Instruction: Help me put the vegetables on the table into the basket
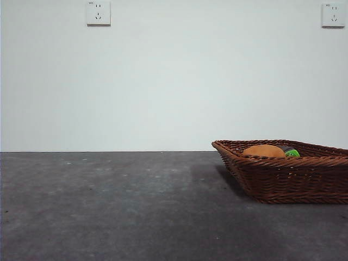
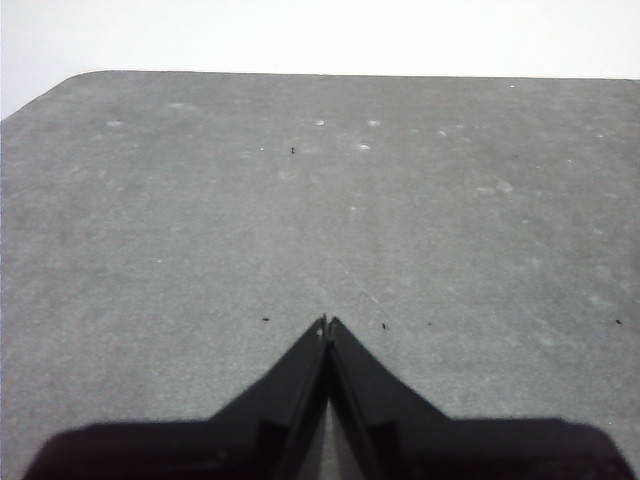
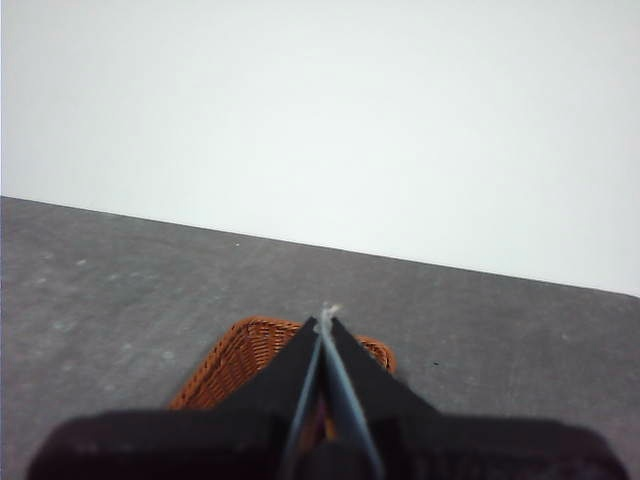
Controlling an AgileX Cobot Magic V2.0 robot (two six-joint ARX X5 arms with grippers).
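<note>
Both of my end effectors have their jaws pressed together on nothing: my left end effector (image 2: pixel 328 322) hangs over bare grey tabletop (image 2: pixel 300 220), and my right end effector (image 3: pixel 326 318) sits above the near corner of the basket (image 3: pixel 240 360). From the front, the wicker basket (image 1: pixel 288 179) rests on the tabletop (image 1: pixel 119 206) at the right, with the yellow-orange vegetable (image 1: pixel 263 151) and the eggplant's green cap (image 1: pixel 292 153) showing over its rim.

we found no text, label, brand or number that we could read in any view. the two wall sockets (image 1: pixel 98 13) (image 1: pixel 333 14) each bore a tiny mark at the upper left corner, but it was too small for us to make out.
</note>
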